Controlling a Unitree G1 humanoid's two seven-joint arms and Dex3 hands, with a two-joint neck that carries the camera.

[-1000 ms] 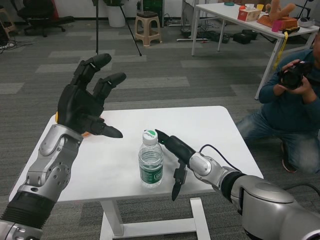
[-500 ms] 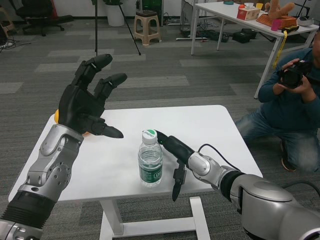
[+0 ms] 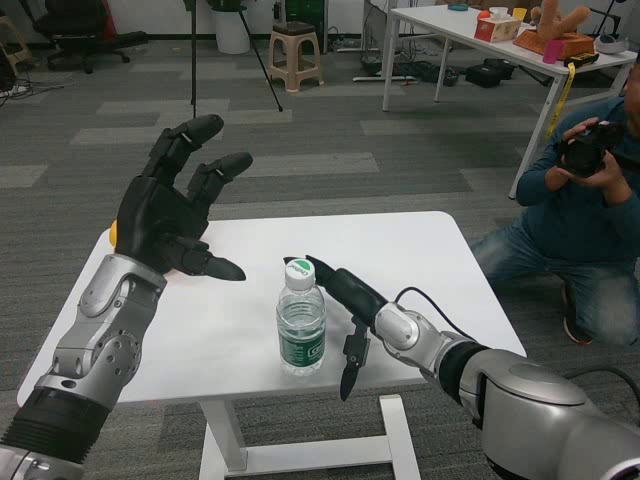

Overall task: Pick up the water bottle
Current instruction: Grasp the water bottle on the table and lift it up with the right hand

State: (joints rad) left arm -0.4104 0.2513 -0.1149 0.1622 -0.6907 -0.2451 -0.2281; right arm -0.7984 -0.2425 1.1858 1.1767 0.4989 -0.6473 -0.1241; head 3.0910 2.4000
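clear water bottle with green label and white-green cap, white table, black robot hand

Grey carpet floor, beige stool, white table behind

Left hand raised with fingers spread apart; right hand low, extended forward, fingers apart.

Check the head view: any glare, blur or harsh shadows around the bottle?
Head view: even indoor light, no harsh shadows on the white table; the water bottle is sharp, its label readable as green, no strong glare; the left hand and right hand look crisp, with no motion blur; the person at right is slightly softer.
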